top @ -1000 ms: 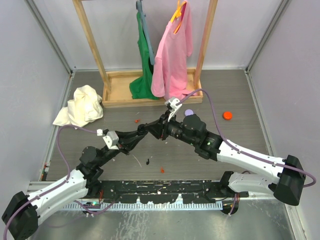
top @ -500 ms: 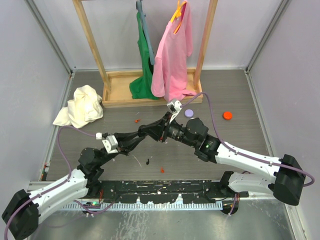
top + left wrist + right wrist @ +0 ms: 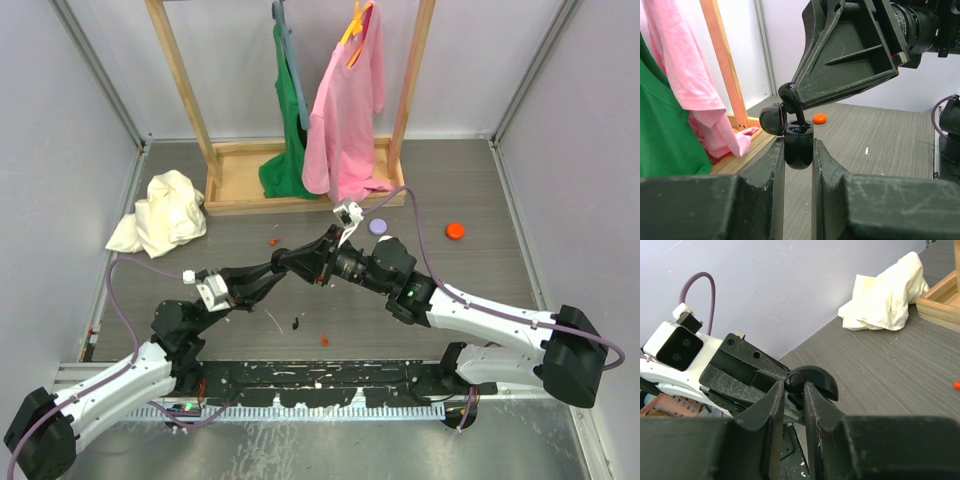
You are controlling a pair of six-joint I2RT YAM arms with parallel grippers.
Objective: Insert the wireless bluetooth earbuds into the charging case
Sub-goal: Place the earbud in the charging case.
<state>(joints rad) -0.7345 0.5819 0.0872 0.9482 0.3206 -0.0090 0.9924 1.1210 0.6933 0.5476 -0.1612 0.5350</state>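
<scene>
In the left wrist view my left gripper (image 3: 798,145) is shut on the glossy black charging case (image 3: 798,150), held upright above the table with its lid (image 3: 772,119) swung open to the left. From above, my right gripper (image 3: 795,386) is shut on a black earbud (image 3: 790,96), whose lower end dips into the case's open top. In the right wrist view the earbud (image 3: 796,381) sits between the fingertips, with the case lid (image 3: 820,381) just behind it. In the top view both grippers meet mid-table, left gripper (image 3: 262,277) and right gripper (image 3: 300,262), hiding the case and earbud.
A small black piece (image 3: 296,323) and red bits (image 3: 324,340) lie on the table near the arms. An orange cap (image 3: 455,231) and purple disc (image 3: 378,226) lie to the right. A white cloth (image 3: 160,212) and a wooden rack (image 3: 240,190) with green and pink shirts stand behind.
Both grippers have risen a little together. Both grips are unchanged.
</scene>
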